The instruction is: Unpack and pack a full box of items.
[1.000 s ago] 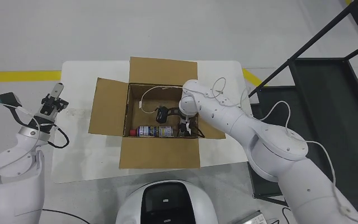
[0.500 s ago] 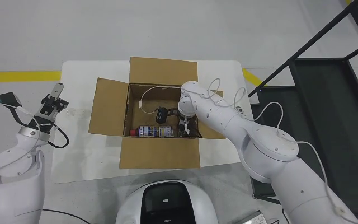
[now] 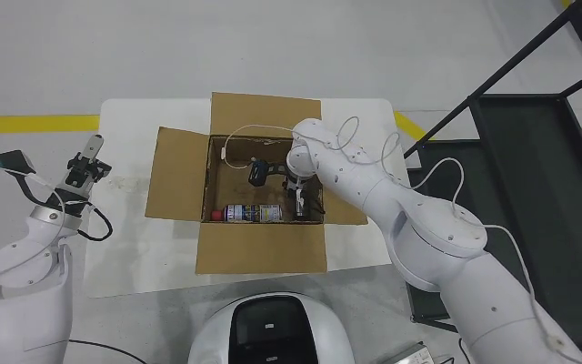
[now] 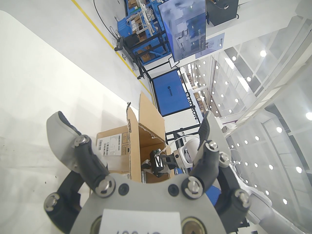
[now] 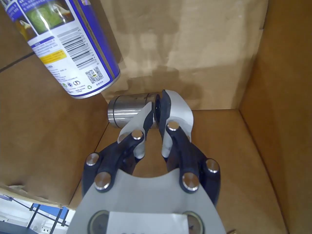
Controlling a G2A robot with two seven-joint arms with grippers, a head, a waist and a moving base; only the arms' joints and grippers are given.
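An open cardboard box (image 3: 177, 187) stands on the white table. A blue spray can (image 3: 247, 213) with a red cap lies along the box's near wall, and its base end (image 5: 73, 37) is close in the right wrist view. My right gripper (image 3: 296, 195) is down inside the box. It (image 5: 156, 104) is shut on the end rim of a short shiny metal cylinder (image 5: 126, 109) near a corner of the box floor (image 5: 219, 147). My left gripper (image 3: 87, 159) hangs over the table's left edge, open and holding nothing (image 4: 134, 127).
The box flaps (image 3: 264, 114) are spread outward on all sides. A black metal rack (image 3: 518, 136) stands to the right of the table. Bare table (image 3: 136, 136) lies left of the box. A white cable (image 3: 241, 136) loops over the box from the right arm.
The right arm's wrist has shifted toward the far side of the box and its cable loop has swung up. The left arm has stayed still.
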